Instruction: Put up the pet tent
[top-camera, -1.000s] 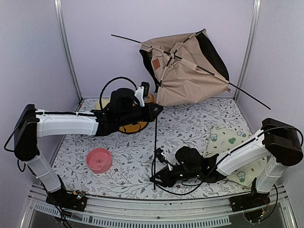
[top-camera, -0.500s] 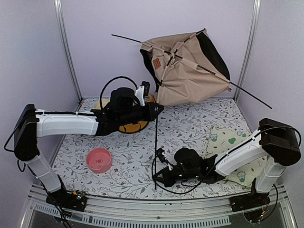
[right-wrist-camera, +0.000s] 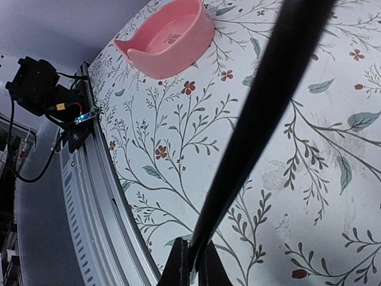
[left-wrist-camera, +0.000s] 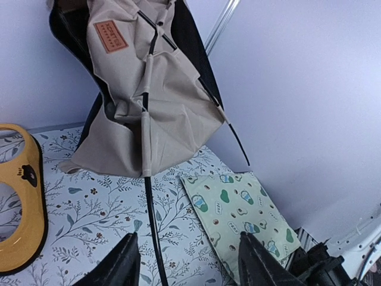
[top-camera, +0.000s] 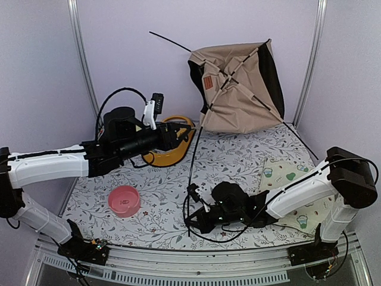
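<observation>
Pink bowl [top-camera: 124,201], cream mat [top-camera: 281,171] flank tent pole [top-camera: 191,170]; right end effector [right-wrist-camera: 192,257] pinches it, left end effector [left-wrist-camera: 188,250] gapes.

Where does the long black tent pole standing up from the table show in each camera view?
Top external: black pole runs from the pet tent down the centre to the right gripper.
Left wrist: pole at centre, dropping from the tent to the bottom edge.
Right wrist: pole is a thick dark diagonal, upper right to bottom centre.
Shared landmark: floral table cover.
</observation>
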`<state>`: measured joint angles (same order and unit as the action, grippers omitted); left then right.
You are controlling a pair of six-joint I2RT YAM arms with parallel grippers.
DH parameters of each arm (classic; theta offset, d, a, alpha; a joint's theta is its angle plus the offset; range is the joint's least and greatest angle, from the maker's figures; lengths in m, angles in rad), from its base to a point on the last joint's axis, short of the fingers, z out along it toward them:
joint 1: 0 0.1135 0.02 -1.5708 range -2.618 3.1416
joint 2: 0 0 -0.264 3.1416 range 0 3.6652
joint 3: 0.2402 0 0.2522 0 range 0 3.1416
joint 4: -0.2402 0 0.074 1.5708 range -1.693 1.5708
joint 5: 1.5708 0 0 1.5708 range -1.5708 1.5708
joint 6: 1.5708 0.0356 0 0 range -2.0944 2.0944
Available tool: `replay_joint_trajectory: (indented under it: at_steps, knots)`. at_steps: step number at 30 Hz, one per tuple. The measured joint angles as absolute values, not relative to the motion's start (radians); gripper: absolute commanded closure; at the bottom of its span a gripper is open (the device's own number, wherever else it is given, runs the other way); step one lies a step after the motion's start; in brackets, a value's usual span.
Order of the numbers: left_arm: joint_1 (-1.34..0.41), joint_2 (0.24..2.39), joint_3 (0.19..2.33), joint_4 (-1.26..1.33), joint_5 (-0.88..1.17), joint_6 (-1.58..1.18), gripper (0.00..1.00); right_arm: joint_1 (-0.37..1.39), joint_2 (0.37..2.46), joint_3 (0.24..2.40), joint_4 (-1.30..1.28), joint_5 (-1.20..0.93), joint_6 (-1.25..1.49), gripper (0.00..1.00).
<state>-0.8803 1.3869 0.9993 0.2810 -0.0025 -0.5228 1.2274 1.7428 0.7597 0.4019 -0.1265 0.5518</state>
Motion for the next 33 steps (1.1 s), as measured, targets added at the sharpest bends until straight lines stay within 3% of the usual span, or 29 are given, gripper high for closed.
replay_joint_trajectory:
  at_steps: [5, 10, 25, 33]
  knots:
    - [-0.841, 1.251, 0.882, 0.253, -0.014, -0.519, 0.42, 1.227, 1.741, 0.813, 0.352, -0.126, 0.511, 1.0]
    - [-0.78, 1.269, 0.791, 0.283, -0.048, -0.434, 0.39, 1.227, 1.699, 0.827, 0.303, -0.126, 0.477, 1.0]
    - [-0.734, 1.649, 0.739, 0.831, -0.032, 0.091, 0.36, 1.227, 1.539, 0.83, 0.208, -0.127, 0.43, 1.0]
    - [-0.71, 1.834, 0.904, 0.925, 0.019, 0.234, 0.37, 1.227, 1.484, 0.819, 0.181, -0.128, 0.427, 1.0]
